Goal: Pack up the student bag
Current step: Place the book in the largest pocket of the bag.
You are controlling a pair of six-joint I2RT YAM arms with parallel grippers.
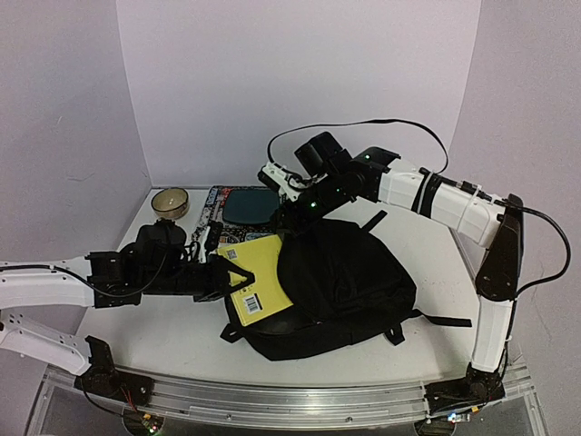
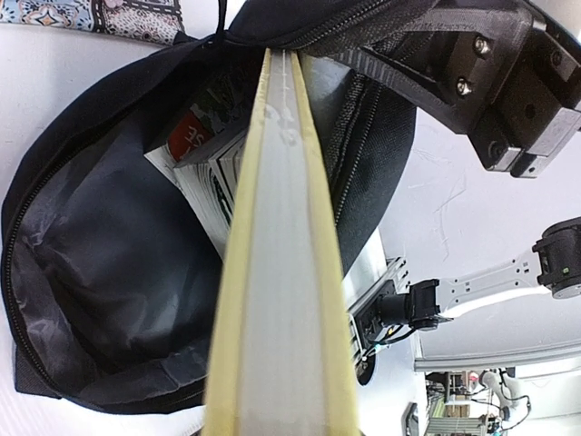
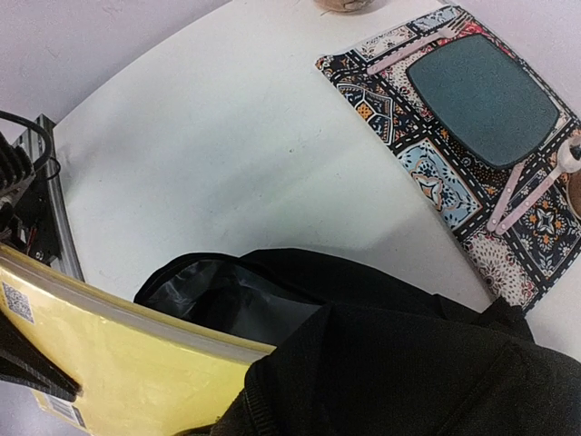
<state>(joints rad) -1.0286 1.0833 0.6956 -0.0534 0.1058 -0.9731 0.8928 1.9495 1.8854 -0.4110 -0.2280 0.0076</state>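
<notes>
Student bag [image 1: 349,282]: black, unzipped, centre of white bench [image 1: 172,331], lilac walls [image 1: 300,82] behind. Left claw [image 1: 221,272], reaching low from 9 o'clock, clamped on yellow book [image 1: 259,282] at bag mouth. Right claw [image 1: 295,211], arched over from 3 o'clock, closed at bag's 11 o'clock rim.

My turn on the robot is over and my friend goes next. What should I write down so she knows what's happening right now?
Left gripper: shut on the yellow book, which is partly inside the bag's open mouth.
Right gripper: shut on the top edge of the student bag, holding the opening up.
Done: bag unzipped and lying on the table; a printed item with a red cover is already inside.
Left: slide the book fully in, let go, probably zip up.
The teal pad, patterned mat and bowl sit behind the bag.
</notes>
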